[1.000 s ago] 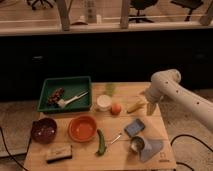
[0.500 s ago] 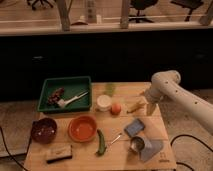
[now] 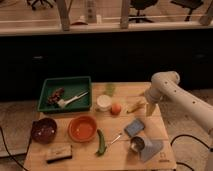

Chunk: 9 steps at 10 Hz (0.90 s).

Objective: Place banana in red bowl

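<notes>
The small yellow banana (image 3: 135, 106) lies on the wooden table, right of the round orange fruit (image 3: 116, 108). My gripper (image 3: 149, 108) hangs at the end of the white arm just to the banana's right, close to it. The red bowl (image 3: 82, 128) sits empty at the table's front centre-left, well left of the gripper.
A green tray (image 3: 65, 93) with utensils sits at the back left. A dark bowl (image 3: 44, 130) is at the front left. A white cup (image 3: 103, 102), a green vegetable (image 3: 101, 142), a blue sponge (image 3: 134, 127), a metal cup (image 3: 137, 144) and a brush (image 3: 59, 153) also lie on the table.
The arm's end has shifted slightly toward the banana; the objects have not moved.
</notes>
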Each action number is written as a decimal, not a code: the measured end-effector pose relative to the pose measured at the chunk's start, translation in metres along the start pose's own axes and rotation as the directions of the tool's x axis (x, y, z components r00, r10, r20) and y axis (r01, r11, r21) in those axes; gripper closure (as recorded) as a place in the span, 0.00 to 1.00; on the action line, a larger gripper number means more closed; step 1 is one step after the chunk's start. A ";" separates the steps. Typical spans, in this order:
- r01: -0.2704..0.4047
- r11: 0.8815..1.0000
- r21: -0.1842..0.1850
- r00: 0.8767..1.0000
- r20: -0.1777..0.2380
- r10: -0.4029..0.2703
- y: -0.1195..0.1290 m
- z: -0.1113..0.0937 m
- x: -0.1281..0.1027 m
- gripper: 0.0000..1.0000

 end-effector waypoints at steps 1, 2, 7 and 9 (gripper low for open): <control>-0.004 1.000 0.001 1.000 0.004 0.004 0.000 0.001 0.001 0.20; -0.010 1.000 -0.002 1.000 0.008 0.010 0.000 0.003 0.003 0.20; -0.024 1.000 -0.015 0.999 0.028 0.024 -0.001 0.012 0.007 0.20; -0.030 0.999 -0.017 0.999 0.036 0.030 -0.003 0.015 0.008 0.20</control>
